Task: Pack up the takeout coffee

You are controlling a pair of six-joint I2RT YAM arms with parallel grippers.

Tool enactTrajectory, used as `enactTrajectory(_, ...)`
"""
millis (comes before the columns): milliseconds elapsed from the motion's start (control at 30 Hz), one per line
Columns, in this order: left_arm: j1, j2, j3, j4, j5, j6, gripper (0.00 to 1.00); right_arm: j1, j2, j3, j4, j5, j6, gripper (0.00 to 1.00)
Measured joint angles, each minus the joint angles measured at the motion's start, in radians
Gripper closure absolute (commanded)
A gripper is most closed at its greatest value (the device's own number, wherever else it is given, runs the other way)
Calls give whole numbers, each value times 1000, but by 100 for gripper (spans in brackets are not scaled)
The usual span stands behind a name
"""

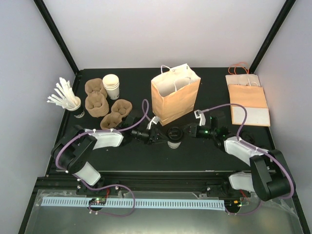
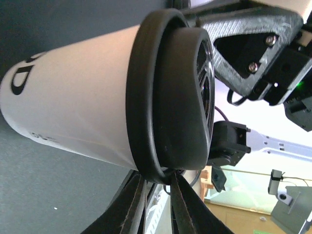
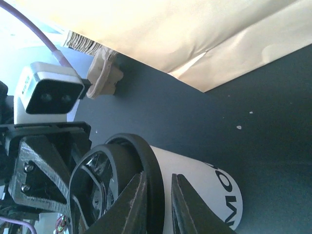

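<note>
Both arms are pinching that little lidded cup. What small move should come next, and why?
Probably letting go of the lid and backing off with both arms. The left fingers and right fingers each pinch the lid rim of the small white paper cup with a round black plastic lid, standing before the taller brown paper bag; the lid is already on the cup.

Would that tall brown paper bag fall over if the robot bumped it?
Probably. The brown paper bag stands tall and open, so it looks tippy. Its creased thin sides suggest it would crumple rather than stay stiff.
</note>
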Motion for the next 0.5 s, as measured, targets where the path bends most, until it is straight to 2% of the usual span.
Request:
enactTrajectory(267, 63, 3, 75, -150, -12, 82, 83, 0, -78, 11, -145, 33, 1, 84)
enactTrajectory(500, 93, 21, 117, -218, -90, 114, 83, 11, -144, 13, -269, 29, 2, 84)
